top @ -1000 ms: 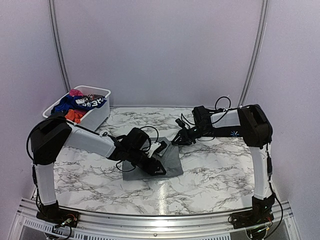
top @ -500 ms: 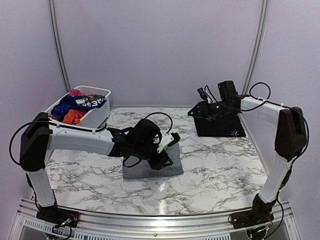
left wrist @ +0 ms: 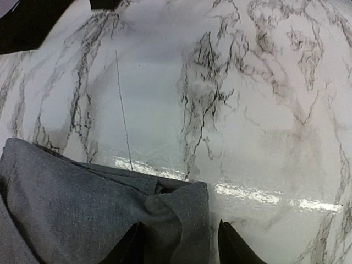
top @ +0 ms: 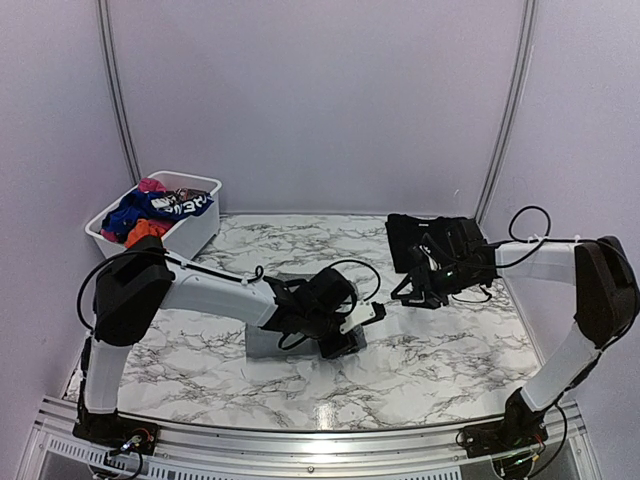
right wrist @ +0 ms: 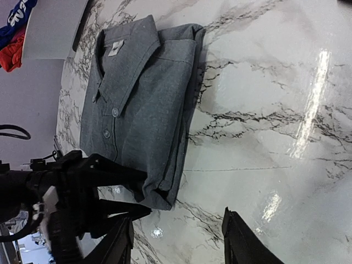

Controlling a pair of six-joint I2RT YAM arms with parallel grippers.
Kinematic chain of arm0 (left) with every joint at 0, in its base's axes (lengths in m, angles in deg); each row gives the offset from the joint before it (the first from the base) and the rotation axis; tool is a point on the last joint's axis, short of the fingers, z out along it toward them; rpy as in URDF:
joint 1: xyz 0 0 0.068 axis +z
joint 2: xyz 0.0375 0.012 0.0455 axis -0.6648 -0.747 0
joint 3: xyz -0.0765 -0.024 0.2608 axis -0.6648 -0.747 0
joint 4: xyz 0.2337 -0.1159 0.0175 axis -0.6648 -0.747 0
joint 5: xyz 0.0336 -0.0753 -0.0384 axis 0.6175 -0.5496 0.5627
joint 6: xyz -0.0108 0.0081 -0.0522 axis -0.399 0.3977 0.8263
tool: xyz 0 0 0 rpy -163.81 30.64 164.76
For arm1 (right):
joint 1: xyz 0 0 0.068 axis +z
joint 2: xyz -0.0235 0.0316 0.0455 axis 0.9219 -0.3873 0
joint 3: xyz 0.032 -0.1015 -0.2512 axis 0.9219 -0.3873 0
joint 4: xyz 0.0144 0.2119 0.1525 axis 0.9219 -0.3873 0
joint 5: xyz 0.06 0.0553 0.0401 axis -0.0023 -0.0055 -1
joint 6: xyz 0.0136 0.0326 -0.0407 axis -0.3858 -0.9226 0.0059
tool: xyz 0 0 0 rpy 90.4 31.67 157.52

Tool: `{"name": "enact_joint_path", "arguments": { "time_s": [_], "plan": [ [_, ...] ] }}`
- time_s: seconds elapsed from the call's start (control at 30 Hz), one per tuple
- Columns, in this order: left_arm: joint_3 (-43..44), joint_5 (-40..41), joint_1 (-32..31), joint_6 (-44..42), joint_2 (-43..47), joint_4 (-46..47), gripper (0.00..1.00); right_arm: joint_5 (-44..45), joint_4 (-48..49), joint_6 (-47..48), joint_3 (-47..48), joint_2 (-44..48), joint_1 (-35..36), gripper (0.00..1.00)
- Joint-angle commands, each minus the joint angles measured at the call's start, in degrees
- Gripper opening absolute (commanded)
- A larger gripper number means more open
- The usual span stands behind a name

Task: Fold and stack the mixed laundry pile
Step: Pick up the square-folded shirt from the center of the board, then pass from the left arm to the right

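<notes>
Straddling a corner of the folded grey collared shirt (right wrist: 143,104), the left gripper (left wrist: 179,242) has its jaws parted, one finger against the cloth and the other just clear, so nothing is clamped. The right gripper (right wrist: 176,236) hovers released and empty over the marble surface (right wrist: 264,82), with the shirt just ahead of it. A black garment (top: 405,240) lies close behind it, and the blue, orange-red and pink pieces (top: 150,212) sit in the white basket (top: 195,238), well away from both grippers.

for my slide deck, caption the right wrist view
Folded grey shirt on marble table, left tool at its corner
</notes>
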Motion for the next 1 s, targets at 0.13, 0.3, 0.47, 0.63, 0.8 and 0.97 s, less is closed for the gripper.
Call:
{"name": "enact_joint_path", "arguments": {
  "time_s": [0.13, 0.3, 0.47, 0.63, 0.8, 0.97],
  "plan": [
    [0.8, -2.3, -0.1, -2.2, -3.9, -2.1, 0.27, -1.7, 5.2, -5.3, -7.2, 4.2, -0.7, 0.53],
    [-0.8, -6.1, 0.4, 1.6, 0.0, 0.9, 0.06, -6.3, 16.6, -15.1, -15.3, 4.2, -0.6, 0.61],
    [-2.0, -7.4, 0.5, 5.6, 3.0, 4.4, 0.01, -6.5, 25.6, -22.3, -17.2, 2.4, 2.0, 0.74],
    [-2.0, -8.4, 0.6, 6.6, 4.1, 7.0, 0.01, -6.5, 34.8, -30.0, -18.5, -2.0, 4.9, 0.75],
    [-2.5, -9.1, 0.6, 6.7, 5.0, 7.4, 0.02, -6.2, 45.2, -38.3, -17.9, -7.0, 8.1, 0.75],
    [-2.8, -9.3, 0.6, 6.9, 5.3, 7.7, 0.03, -5.8, 52.9, -45.2, -15.4, -12.6, 10.4, 0.71]
  ]
}}
